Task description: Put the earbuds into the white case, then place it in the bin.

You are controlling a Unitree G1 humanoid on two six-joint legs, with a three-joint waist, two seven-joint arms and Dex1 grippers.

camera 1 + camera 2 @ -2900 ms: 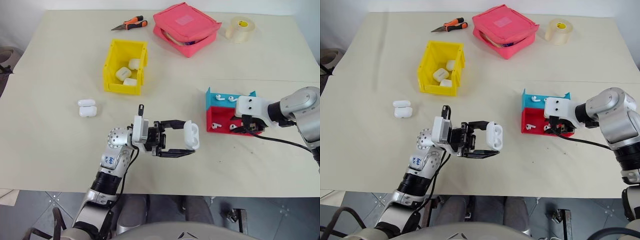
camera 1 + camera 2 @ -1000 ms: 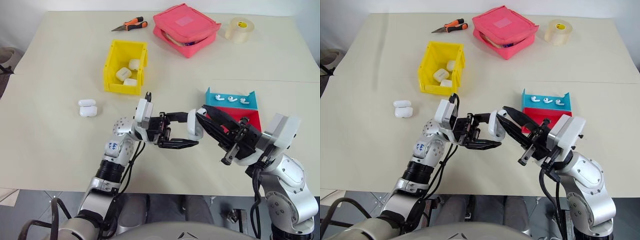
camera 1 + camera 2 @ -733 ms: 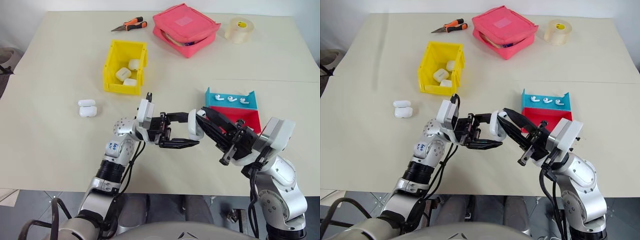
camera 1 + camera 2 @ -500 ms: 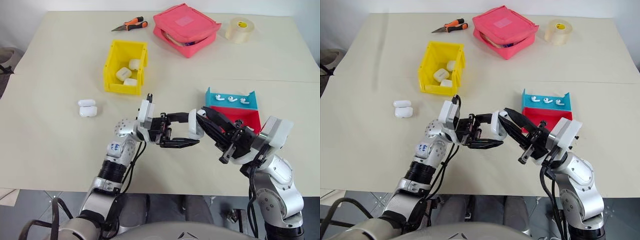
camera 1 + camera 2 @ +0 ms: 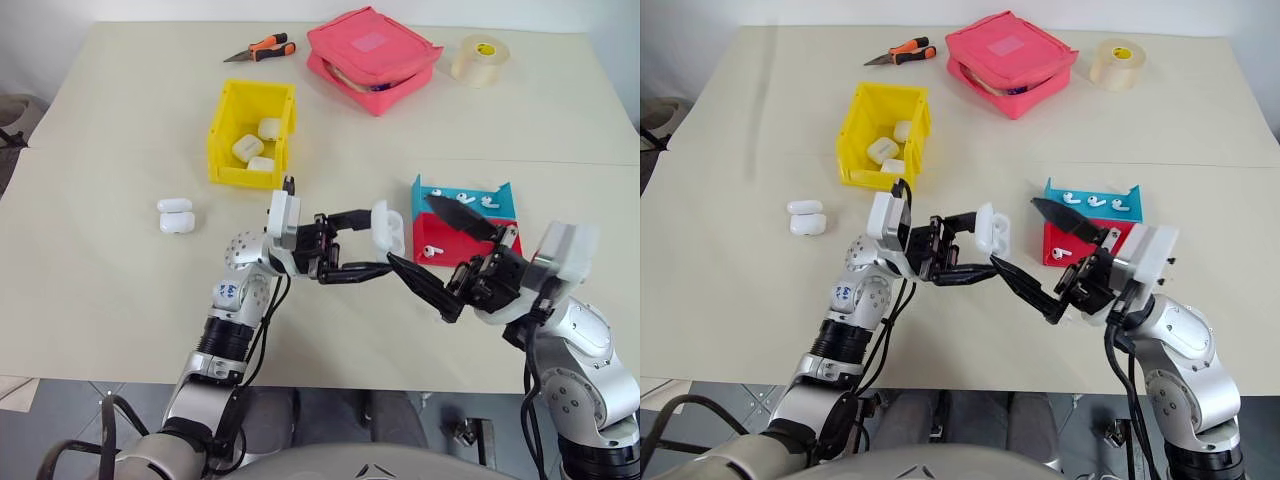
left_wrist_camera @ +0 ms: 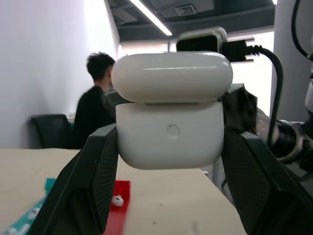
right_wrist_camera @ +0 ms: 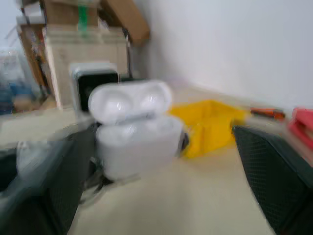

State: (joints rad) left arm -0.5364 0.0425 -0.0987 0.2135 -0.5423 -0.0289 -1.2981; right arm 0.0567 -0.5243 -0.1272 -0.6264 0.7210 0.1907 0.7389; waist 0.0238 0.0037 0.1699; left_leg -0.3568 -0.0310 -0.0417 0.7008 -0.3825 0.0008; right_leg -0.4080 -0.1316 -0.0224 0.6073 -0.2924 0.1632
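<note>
White case (image 5: pixel 388 227) held above the table, lid flipped up, pinched between left gripper (image 5: pixel 372 245) fingers. Right gripper (image 5: pixel 447 256) just beside it, fingers spread wide, empty. Step judged: filling the case; next calls for lid shut, or another earbud (image 5: pixel 429 251) from red-and-blue tray (image 5: pixel 466 215). Yellow bin (image 5: pixel 250 133) holds three cases.

Orange-handled pliers (image 5: pixel 260 47), a pink zip pouch (image 5: pixel 372 57) and a tape roll (image 5: pixel 479 58) lay along the table's (image 5: pixel 100 280) far edge. A person (image 6: pixel 93 110) sat beyond the table's right end.
</note>
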